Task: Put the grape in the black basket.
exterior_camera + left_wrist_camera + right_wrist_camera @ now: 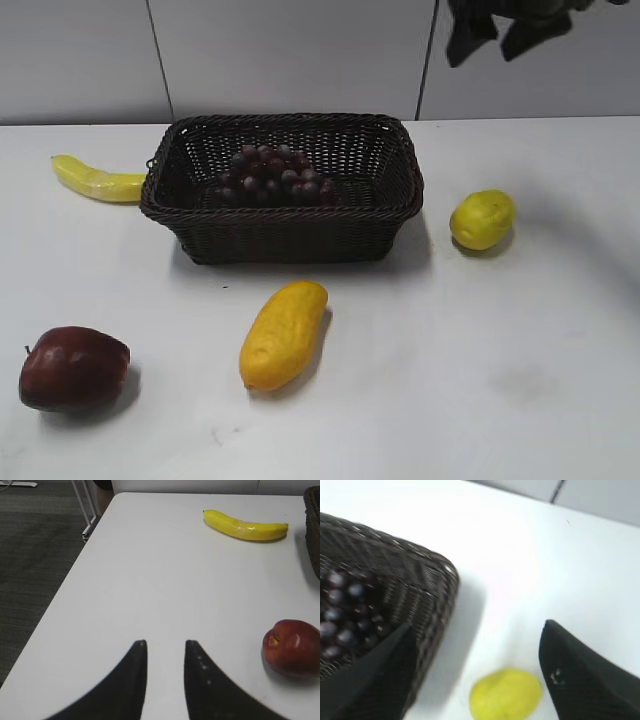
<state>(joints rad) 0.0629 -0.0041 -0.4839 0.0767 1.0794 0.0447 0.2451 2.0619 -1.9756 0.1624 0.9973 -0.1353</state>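
Observation:
The dark purple grape bunch [272,174] lies inside the black wicker basket [285,235] at the table's middle back. The right wrist view shows the grape [342,612] in the basket [427,587] at the left. My right gripper [508,32] hangs open and empty high above the table at the upper right; in its wrist view its jaws [477,640] spread wide over the basket's right end and a lemon. My left gripper [165,644] is open and empty, high over bare table at the left, out of the exterior view.
A banana [97,179] lies left of the basket and shows in the left wrist view [245,526]. A yellow mango [283,334] lies in front of it. A dark red apple [72,368] sits front left. A lemon [482,219] sits right of the basket.

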